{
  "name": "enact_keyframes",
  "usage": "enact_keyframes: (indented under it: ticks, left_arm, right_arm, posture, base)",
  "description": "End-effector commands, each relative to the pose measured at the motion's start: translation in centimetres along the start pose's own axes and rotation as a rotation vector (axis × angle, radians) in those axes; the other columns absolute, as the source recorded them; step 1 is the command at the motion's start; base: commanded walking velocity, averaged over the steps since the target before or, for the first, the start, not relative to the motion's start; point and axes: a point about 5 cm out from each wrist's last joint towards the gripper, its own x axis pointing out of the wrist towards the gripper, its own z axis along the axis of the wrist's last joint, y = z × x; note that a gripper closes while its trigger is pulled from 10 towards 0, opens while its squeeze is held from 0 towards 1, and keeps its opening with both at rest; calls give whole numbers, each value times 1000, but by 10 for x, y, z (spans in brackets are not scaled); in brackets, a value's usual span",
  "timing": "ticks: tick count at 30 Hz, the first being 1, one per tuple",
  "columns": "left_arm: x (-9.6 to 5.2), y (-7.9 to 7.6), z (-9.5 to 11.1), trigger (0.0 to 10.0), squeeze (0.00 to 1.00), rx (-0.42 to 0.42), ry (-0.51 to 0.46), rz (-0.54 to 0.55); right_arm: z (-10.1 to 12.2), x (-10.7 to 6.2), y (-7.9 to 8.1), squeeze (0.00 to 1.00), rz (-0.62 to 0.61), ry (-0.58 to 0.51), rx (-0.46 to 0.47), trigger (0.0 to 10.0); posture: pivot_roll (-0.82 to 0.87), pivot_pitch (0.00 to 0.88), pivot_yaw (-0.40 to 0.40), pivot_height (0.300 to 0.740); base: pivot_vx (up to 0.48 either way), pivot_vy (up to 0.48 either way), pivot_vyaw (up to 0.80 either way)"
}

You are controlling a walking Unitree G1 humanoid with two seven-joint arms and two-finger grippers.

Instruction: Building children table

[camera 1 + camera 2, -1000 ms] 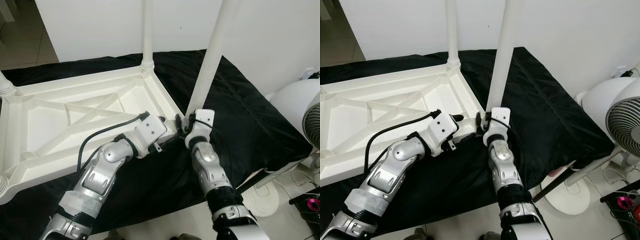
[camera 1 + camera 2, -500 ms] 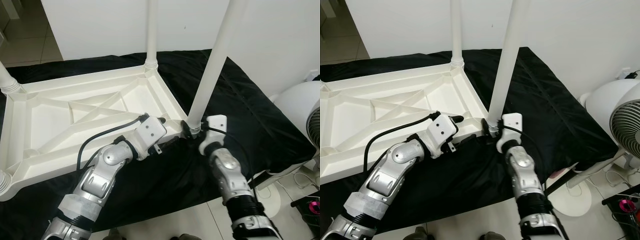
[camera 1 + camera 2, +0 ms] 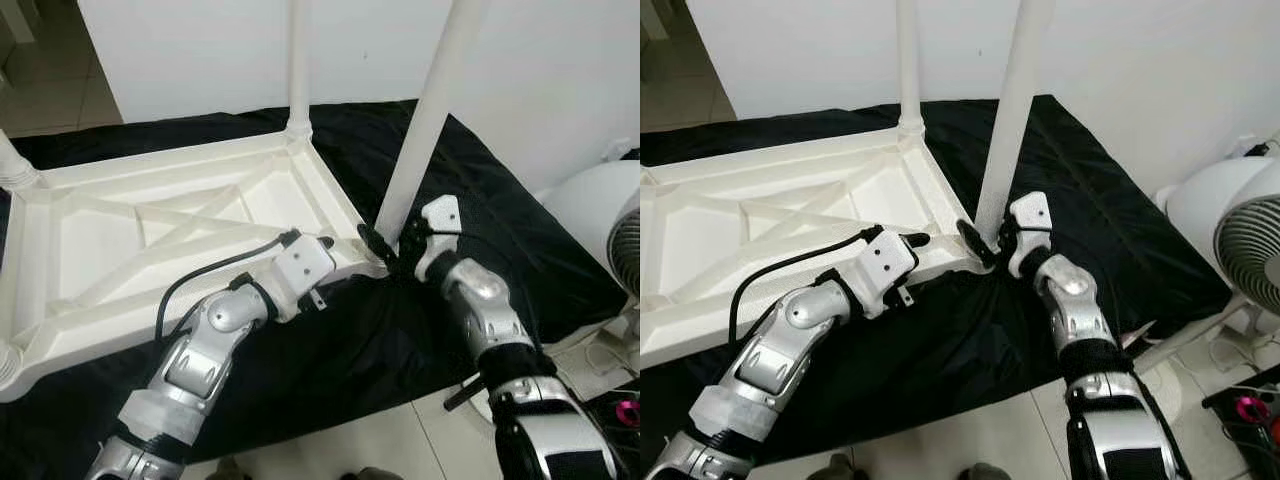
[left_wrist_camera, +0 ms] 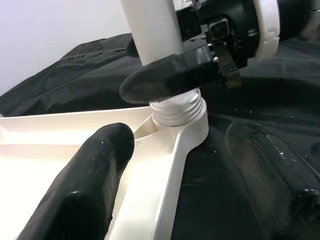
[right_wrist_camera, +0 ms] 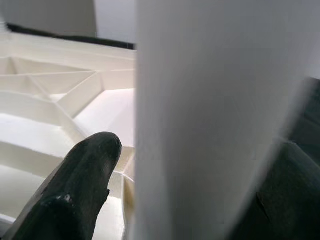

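The upturned white plastic tabletop (image 3: 150, 240) lies underside-up on black cloth (image 3: 500, 230). The left gripper (image 4: 175, 165), fingers spread and empty, straddles its near corner. The right gripper (image 3: 385, 250) is open around the round white table leg (image 3: 425, 120) near its threaded base. Judged step: screwing in this leg, whose long axis points upward, slightly tilted. Next: regrip and twist.

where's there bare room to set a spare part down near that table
Free: the black cloth right of the near table leg, toward the fan, and the cloth strip behind the upturned tabletop. Crowded: the near corner, where the right gripper is open around the leg's base and the open left gripper sits alongside.
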Motion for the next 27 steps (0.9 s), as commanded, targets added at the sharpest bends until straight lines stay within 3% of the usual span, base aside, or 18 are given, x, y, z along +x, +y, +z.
enact_keyframes:
  ticks: [1,3,4,7,8,19,20,21,22,27]
  left_arm:
    - [0,1,3,10000,0,16,-9,13]
    - [0,1,3,10000,0,16,-9,15]
    - [0,2,3,10000,0,17,-8,19]
    - [-1,2,3,10000,0,17,-8,23]
    - [-1,2,3,10000,0,18,-7,28]
    - [-6,2,2,10000,0,7,-1,56]
    - [-5,2,3,10000,0,5,-2,56]
    - [-5,2,3,10000,0,5,-2,56]
    - [-5,3,3,10000,0,5,-2,55]
    - [-5,4,3,10000,0,7,-1,49]
  right_arm:
    - [-5,2,1,0,44,42,-20,10000]
    - [-6,3,1,0,60,50,-27,10000]
    - [-7,5,1,0,83,67,-33,4275]
    - [-8,6,2,0,98,77,-36,4275]
    - [-10,5,2,0,105,89,-28,0]
    - [-27,-4,1,0,138,154,26,0]
    - [-30,-6,0,0,114,153,49,2706]
    - [-30,-6,0,0,114,153,49,2706]
    - [-31,-6,0,0,82,139,83,10000]
    - [-31,-2,5,0,-32,91,168,10000]
  posture:
    - [-11,0,-27,740]
    - [-11,0,-27,740]
    - [0,0,-30,740]
    - [0,0,-30,740]
    - [15,0,-40,740]
    - [14,0,-37,740]
    - [7,0,-25,740]
    - [7,0,-25,740]
    - [4,0,-22,740]
    - [-1,0,-18,740]
  base:
    - [0,0,0]
    - [0,0,0]
    - [0,0,0]
    - [0,0,0]
    - [0,0,0]
    - [0,0,0]
    - [0,0,0]
    - [0,0,0]
    - [0,0,0]
    - [0,0,0]
